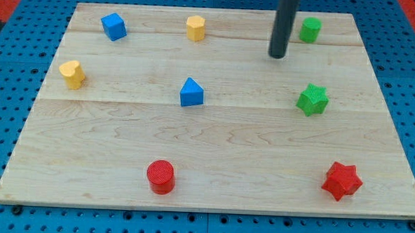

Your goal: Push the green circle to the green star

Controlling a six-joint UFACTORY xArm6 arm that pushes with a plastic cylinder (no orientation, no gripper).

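One green circle: short upright cylinder, just right of my tip; green star below.

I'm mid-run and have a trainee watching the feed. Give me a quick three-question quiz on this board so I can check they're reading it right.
1. True or false: my tip is touching the green circle.
2. Which block lies nearest the green star? A) the red star B) the blue triangle C) the green circle
3. Fill in: to reach the green star, the green circle must travel toward the view's ______.

Key
1. False: the tip stands apart from the circle, on its left in the view and slightly lower.
2. C.
3. Bottom: the star sits almost straight below the circle in the view.
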